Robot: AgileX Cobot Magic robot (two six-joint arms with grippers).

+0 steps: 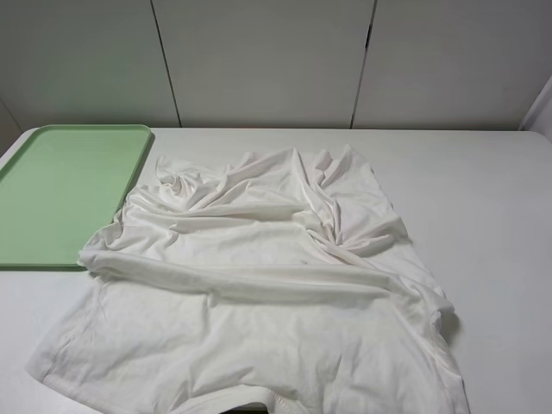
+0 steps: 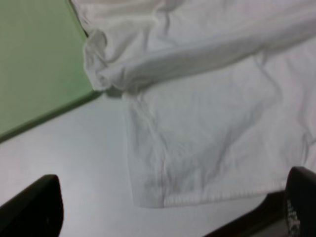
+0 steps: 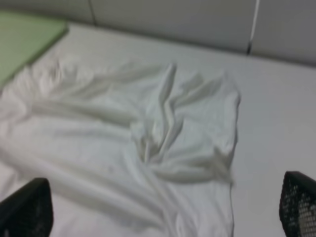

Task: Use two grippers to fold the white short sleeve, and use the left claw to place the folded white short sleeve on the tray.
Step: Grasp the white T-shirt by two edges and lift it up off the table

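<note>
Two grippers showed, each only in its own wrist view. The left claw (image 2: 173, 200) hung over the table with its black fingers (image 2: 32, 210) spread wide, one at each side of the picture. Between them was only cloth and tabletop lying below, and they touched and held nothing. The right gripper (image 3: 163, 207) was likewise wide open, its fingers (image 3: 298, 205) clear of the fabric and gripping nothing.

The white short sleeve (image 1: 259, 285) lay crumpled in the middle of the white table (image 1: 492, 216), not yet neatly folded. Its far part was bunched into ridges and creases, and a long rolled fold ran across it from side to side. The near part lay flatter and reached the table's near edge. Under the left claw, a hemmed corner of the shirt lay flat on the tabletop.

The tray (image 1: 52, 190) sat at the table's far left. The left end of the rolled fold touched the tray's near right corner and lapped slightly over the rim; the rest of the shirt lay off the tray. Pale wall panels (image 1: 259, 60) stood behind the table.
</note>
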